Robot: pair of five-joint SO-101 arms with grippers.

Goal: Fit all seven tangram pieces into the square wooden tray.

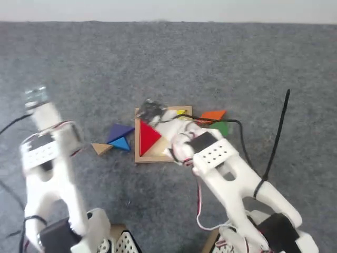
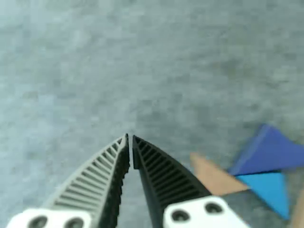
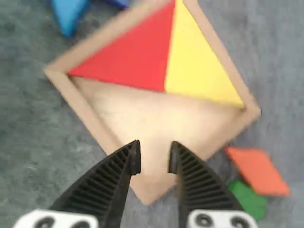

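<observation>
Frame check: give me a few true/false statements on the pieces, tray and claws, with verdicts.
1. The red triangle and yellow triangle lie in the tray. True.
2. The orange piece is inside the tray. False: it lies outside on the carpet, beside the green piece.
3. The right claw holds a piece. False: it is open and empty above the tray's bare wood.
4. The left claw is shut and empty. True.
</observation>
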